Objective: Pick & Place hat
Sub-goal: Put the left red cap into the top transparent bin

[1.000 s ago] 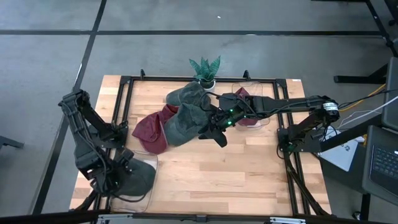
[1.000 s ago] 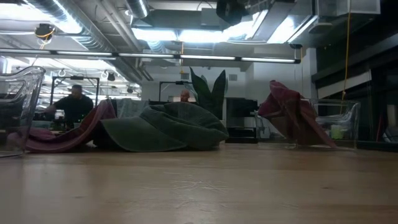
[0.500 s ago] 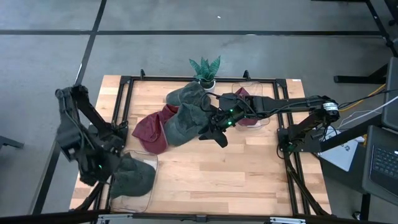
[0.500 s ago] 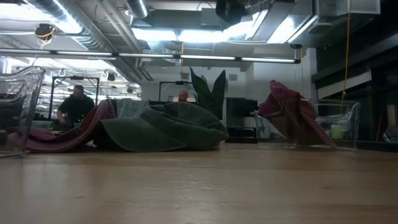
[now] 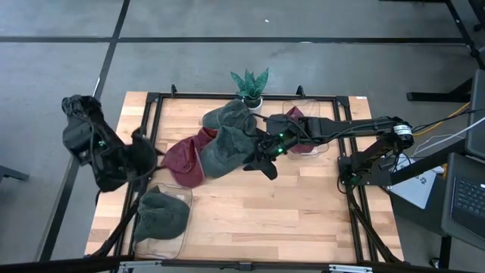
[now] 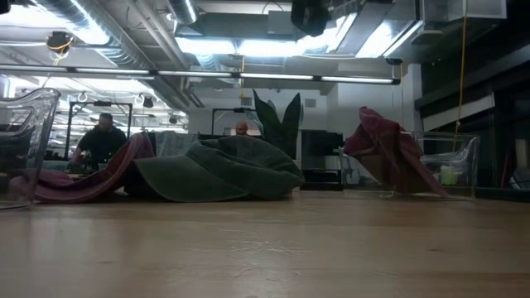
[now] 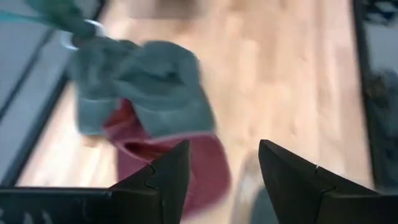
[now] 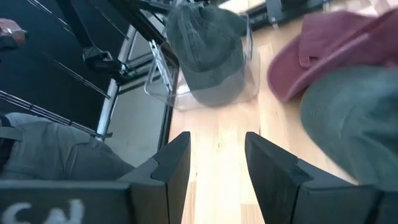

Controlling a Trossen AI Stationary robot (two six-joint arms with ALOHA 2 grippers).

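You are working in what looks like a robotics lab or an open industrial workspace. The wooden table (image 5: 250, 205) sits in a black metal frame (image 5: 151, 121) on a bare grey concrete floor (image 5: 303, 61) marked with dark lines. At about three o'clock from the table a laptop (image 5: 467, 199) rests on a side stand, with cables (image 5: 447, 121) running toward it. Looking level across the table, you see exposed ceiling ducts (image 6: 108, 33), strip lights (image 6: 240, 45) and more dark frames in the room behind. A person (image 6: 101, 141) sits at a bench at about ten o'clock, possibly at another station; the view there is dim. A potted plant (image 5: 250, 85) stands at the table's twelve o'clock edge.
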